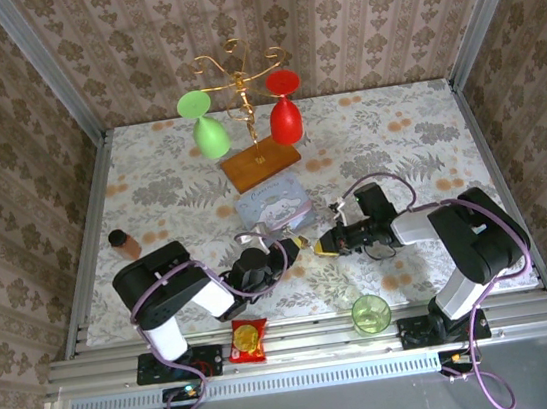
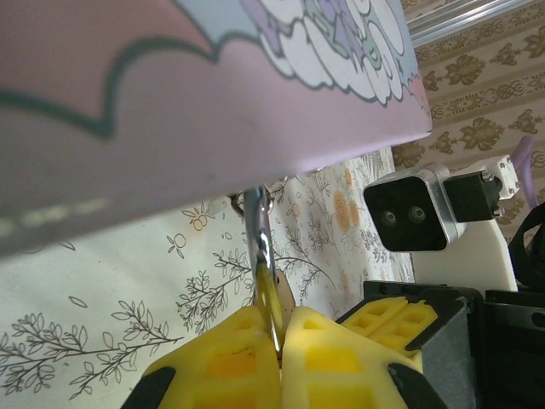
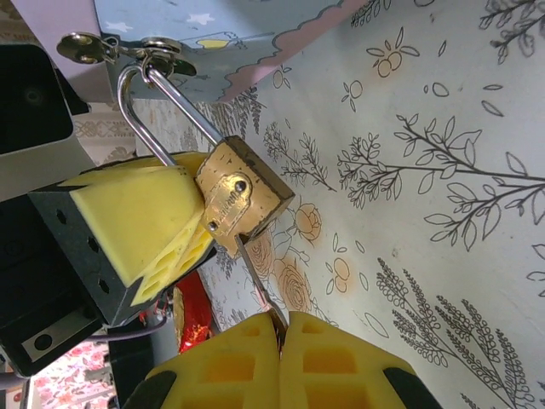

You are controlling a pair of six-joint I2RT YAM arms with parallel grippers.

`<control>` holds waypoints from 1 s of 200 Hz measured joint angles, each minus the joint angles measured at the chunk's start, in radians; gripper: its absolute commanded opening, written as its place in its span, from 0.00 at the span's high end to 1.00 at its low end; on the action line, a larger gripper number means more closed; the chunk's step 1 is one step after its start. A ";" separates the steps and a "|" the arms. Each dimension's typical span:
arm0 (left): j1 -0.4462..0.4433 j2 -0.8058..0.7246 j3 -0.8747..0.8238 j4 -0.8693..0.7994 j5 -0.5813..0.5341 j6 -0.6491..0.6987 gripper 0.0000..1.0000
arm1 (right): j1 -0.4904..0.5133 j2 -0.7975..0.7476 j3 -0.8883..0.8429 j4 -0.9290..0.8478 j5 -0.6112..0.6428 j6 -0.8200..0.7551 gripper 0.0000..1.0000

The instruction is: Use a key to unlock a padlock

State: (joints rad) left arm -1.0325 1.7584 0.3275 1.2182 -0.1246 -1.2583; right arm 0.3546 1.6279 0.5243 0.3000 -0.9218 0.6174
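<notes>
**Padlock** (image 3: 243,200): brass body, held clear of the tabletop (image 3: 443,213), just beside the pale blue tin (image 3: 230,34). The silvery shackle (image 3: 186,109) was threaded through the tin's hasp rings (image 3: 162,53). One leg was seen entering the body; the other was hidden behind a yellow pad.

**Left tool** (image 2: 279,328): pads pressed together on the padlock near the shackle's foot. The grip was judged to steady the body and turn its underside toward the other arm.

**Key** (image 3: 258,281): thin silvery blade, its tip set against the body's underside. Depth of entry could not be told.

**Right tool** (image 3: 279,328): pads pinched on the key's head and lined up along the blade, so that a wrist roll would be passed to it.

**Step in hand**: judged as seating or turning the key; the shackle was not yet released.
</notes>
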 measured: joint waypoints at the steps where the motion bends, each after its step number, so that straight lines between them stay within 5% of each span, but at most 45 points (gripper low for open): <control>1: 0.000 0.000 0.000 0.000 0.000 0.000 1.00 | -0.001 0.000 -0.001 0.001 0.000 0.001 1.00; 200: -0.001 0.000 0.016 -0.005 -0.003 -0.033 1.00 | -0.031 0.070 -0.056 0.220 -0.051 0.121 1.00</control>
State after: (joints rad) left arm -1.0332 1.7584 0.3431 1.2129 -0.1272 -1.2915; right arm 0.3241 1.6981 0.4679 0.5201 -0.9730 0.7387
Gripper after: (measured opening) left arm 0.048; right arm 0.054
